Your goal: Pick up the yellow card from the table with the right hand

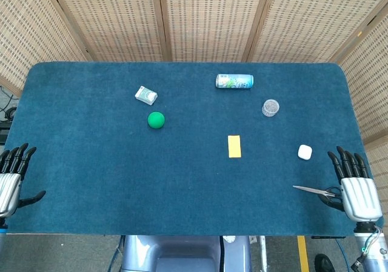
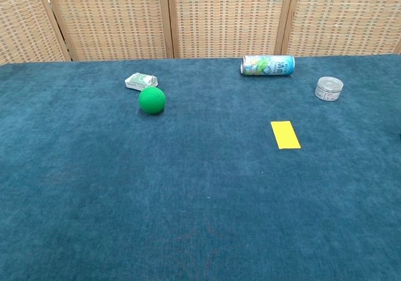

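Note:
The yellow card lies flat on the blue cloth a little right of the table's middle; the chest view shows the yellow card too. My right hand hovers at the table's near right corner, fingers spread, holding nothing, well to the right of the card and nearer to me. My left hand stays at the near left edge, also open and empty. Neither hand appears in the chest view.
Scissors lie just left of my right hand, a white block beyond them. A clear round jar, a can on its side, a green ball and a small box sit farther back.

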Motion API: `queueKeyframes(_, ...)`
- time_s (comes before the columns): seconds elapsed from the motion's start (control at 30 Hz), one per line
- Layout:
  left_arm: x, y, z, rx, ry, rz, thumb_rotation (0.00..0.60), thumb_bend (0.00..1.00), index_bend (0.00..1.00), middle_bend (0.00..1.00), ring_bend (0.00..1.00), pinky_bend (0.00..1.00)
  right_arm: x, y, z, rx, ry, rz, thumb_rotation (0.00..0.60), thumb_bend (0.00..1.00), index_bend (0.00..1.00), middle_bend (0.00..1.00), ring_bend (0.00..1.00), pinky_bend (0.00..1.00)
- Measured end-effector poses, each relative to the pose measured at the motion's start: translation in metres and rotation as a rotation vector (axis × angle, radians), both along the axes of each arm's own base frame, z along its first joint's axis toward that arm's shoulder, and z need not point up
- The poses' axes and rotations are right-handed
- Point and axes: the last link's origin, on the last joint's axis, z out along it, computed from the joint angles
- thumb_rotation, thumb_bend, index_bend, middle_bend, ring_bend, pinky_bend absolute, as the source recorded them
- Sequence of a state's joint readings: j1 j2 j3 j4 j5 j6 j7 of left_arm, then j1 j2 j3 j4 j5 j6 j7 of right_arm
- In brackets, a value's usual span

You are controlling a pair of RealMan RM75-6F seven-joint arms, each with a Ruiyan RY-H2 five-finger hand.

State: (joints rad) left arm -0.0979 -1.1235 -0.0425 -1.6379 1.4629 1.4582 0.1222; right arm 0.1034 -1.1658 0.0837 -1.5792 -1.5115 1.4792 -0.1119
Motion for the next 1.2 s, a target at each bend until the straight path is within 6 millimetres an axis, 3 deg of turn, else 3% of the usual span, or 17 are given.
queueKeyframes(0.13,0.0,0.002,-0.001,-0.003,0.005,-0.004,0.6,0.13,0.0,0.0,0.0,0.0,0.007,-0.012,-0.007,0.043,0.003,0.035,0.6,0.02,0.0,0.0,0.0,0.0)
queueKeyframes(0.23,0.001,0.003,-0.002,-0.009,0.012,-0.005,0.6,0.13,0.0,0.0,0.0,0.0,0.016,-0.03,-0.014,0.095,0.004,0.078,0.6,0.11,0.03,0.0,0.0,0.0)
queueKeyframes(0.5,0.002,0.004,-0.004,-0.016,0.019,-0.002,0.6,0.13,0.0,0.0,0.0,0.0,0.043,-0.104,-0.029,0.232,0.017,0.157,0.6,0.26,0.13,0.0,0.0,0.0)
queueKeyframes(0.83,0.001,0.007,-0.005,-0.019,0.02,0.007,0.6,0.13,0.0,0.0,0.0,0.0,0.071,-0.192,-0.057,0.367,0.036,0.118,0.6,0.57,0.2,0.0,0.0,0.0)
queueKeyframes(0.97,0.001,0.007,-0.004,-0.017,0.032,0.005,0.6,0.13,0.0,0.0,0.0,0.0,0.08,-0.215,-0.074,0.402,0.043,0.098,0.6,0.57,0.22,0.0,0.0,0.0)
queueKeyframes(1.2,0.001,0.008,-0.005,-0.019,0.032,0.011,0.6,0.13,0.0,0.0,0.0,0.0,0.098,-0.232,-0.111,0.473,0.05,0.079,0.6,0.57,0.3,0.0,0.0,0.0)
